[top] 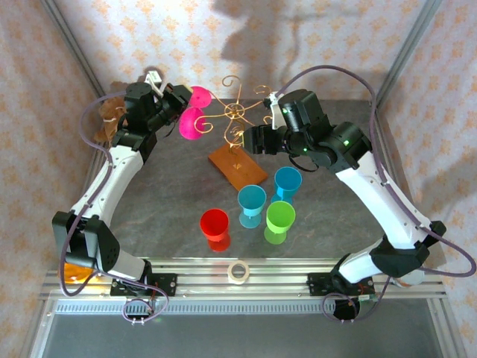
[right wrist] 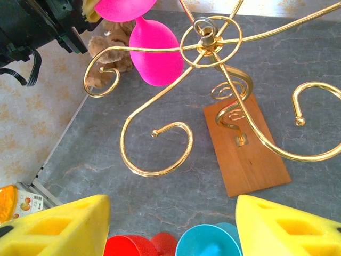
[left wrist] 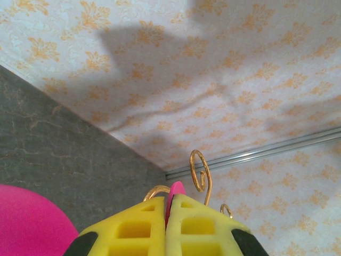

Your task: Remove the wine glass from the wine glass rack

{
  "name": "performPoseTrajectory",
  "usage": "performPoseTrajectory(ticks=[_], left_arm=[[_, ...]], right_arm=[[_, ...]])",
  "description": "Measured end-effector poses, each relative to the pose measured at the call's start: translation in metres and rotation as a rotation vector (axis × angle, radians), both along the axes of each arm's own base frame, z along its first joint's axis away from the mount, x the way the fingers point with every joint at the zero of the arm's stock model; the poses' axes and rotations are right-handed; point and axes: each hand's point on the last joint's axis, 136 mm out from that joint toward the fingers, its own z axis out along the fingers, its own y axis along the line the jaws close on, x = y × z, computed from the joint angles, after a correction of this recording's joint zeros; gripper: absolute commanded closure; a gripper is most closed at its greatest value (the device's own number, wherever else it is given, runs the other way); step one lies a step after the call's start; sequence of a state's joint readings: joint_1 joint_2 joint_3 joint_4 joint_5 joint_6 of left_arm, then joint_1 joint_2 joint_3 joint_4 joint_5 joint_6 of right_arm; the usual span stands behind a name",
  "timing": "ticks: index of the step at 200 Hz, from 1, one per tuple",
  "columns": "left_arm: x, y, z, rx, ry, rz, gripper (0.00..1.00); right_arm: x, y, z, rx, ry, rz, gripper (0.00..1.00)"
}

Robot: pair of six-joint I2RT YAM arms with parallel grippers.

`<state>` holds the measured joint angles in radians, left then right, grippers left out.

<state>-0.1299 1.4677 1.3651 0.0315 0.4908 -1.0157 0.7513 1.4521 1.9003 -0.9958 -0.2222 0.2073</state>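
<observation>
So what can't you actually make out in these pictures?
Left wrist view: the yellow fingers of the left end effector hide which part of the pink plastic wine glass they pinch.
Right wrist view: the red plastic cup and blue plastic cup are cut by the bottom edge; a brown furry thing sits half behind the glass, unidentifiable.
</observation>
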Motion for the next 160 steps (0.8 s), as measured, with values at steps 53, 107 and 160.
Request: performPoseTrajectory(ticks=[53,107,160], left_arm=[[0.001,-0.003,0.013,-0.093,-0.014,-0.005,1.0],[0.009,-0.004,0.004,-0.133,0.014,-0.001,1.0],[0.017,-0.005,-0.006,-0.131,0.031,0.001,1.0]], right_arm=[[-0.001,0.001,0.0,0.005,0.005,0.009,0.36],[-0.002,0.002,0.004,0.013,-0.001,0.012,0.36],[-0.001,0.004,0.005,0.017,-0.001,0.016,0.36]])
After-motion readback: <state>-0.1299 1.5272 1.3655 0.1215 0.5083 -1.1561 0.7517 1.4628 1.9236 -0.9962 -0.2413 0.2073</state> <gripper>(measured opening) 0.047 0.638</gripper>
